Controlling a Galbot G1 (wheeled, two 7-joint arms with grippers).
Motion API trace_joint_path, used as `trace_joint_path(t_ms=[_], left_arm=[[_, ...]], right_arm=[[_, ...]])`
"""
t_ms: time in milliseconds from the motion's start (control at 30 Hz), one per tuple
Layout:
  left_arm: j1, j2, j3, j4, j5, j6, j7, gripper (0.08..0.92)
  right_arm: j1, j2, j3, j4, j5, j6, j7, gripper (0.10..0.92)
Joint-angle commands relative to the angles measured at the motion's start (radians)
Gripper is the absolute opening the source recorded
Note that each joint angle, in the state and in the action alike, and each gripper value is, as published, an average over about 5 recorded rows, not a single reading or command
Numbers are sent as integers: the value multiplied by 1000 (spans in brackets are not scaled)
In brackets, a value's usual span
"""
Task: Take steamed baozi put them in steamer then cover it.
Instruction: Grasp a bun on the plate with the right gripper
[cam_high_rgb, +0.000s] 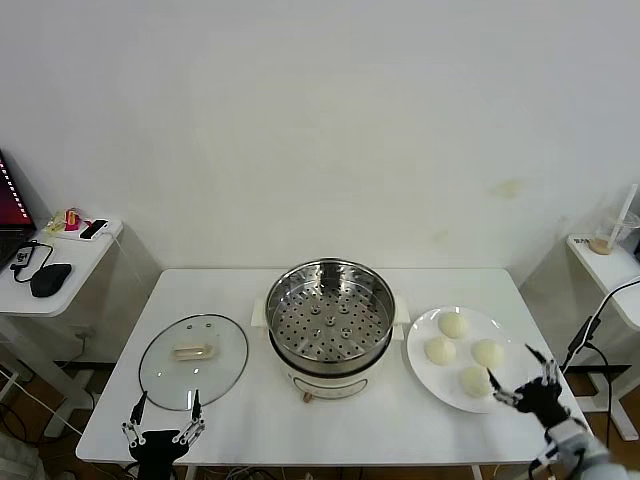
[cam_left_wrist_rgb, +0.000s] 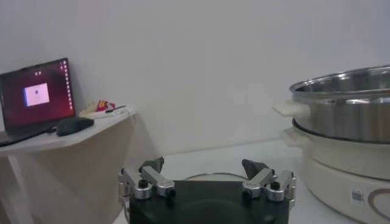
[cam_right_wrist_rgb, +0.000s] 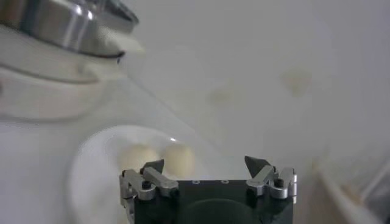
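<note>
Though near, baozi (cam_high_rgb: 475, 380) beside right hand (cam_high_rgb: 522, 381)

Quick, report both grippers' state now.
Left gripper: open, empty, at the table's near edge by the cover.
Right gripper: open, empty, beside the plate of baozi.

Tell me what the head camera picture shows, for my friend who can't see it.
An empty steamer sits mid-table, four baozi on a white plate beside it, the glass cover lying on its other side. Both grippers, left and right, wait open near the front edge.
</note>
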Motion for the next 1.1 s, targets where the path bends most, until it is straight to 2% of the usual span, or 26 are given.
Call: trace_joint_path(t_ms=[33, 233, 433, 733, 933, 1100], left_arm=[[-24, 1, -2, 4, 19, 11, 7, 823], [-48, -5, 0, 20, 34, 14, 12, 823], [-63, -9, -2, 25, 44, 17, 26, 823], [-76, -11, -20, 22, 48, 25, 39, 823], [-78, -15, -32, 32, 46, 22, 43, 823], [-81, -18, -38, 37, 46, 22, 46, 823]], right_arm=[[180, -232, -5, -117, -172, -29, -162, 823], [483, -407, -264, -295, -181, 36, -349, 823], [891, -441, -704, -486, -100, 120, -530, 823], [1301, -311, -1169, -711, -23, 161, -692, 823], [1393, -158, -1284, -874, -15, 158, -711, 823], [1397, -73, -1318, -938, -15, 153, -709, 823]])
